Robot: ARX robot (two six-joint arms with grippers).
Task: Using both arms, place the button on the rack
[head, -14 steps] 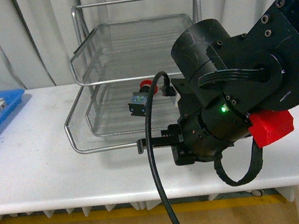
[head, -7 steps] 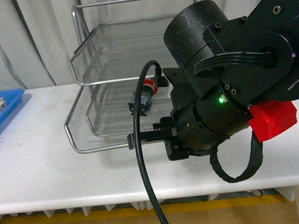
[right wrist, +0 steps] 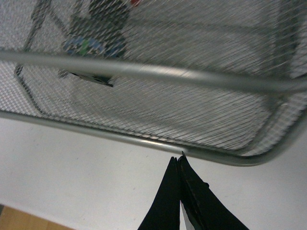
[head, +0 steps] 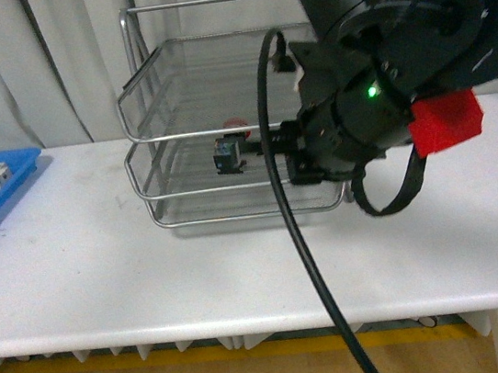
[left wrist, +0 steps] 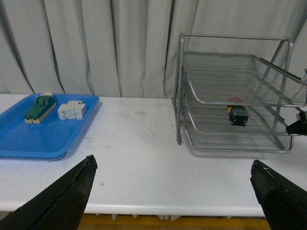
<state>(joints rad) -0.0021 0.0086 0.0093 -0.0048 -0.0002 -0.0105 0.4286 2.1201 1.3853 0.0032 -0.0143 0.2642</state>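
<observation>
While the button point(head: 228, 155) is seen lying on a lower tier of the rack point(head: 148, 78), no part of it is touched by either tool. In the left wrist view the button point(left wrist: 237, 113) is found on the mesh near the middle of the rack, its red cap turned to the back edge of the tier and its dark body to the front — so its long axis runs roughly front to back, as far as can be judged. The rack point(left wrist: 181, 86) stands toward the right part of the white table point(head: 105, 281), well apart from the blue tray point(left wrist: 43, 139) at the left edge.

The right gripper point(right wrist: 178, 191) is shown with its fingertips pressed together and nothing pinched between them; it is held just outside the front rim of the rack point(right wrist: 144, 72), over bare table, with the button point(right wrist: 98, 45) lying beyond the rim wire and to one side. In the front view the right arm point(head: 396, 45) is seen just beside the button, at the rack's right side. The left gripper point(left wrist: 172, 191) is spread wide and empty, near the table's front edge, with the rack well apart from it.

The placing is judged done — any further move would fall to the nearer right arm, and would be a drawing away toward the front edge
</observation>
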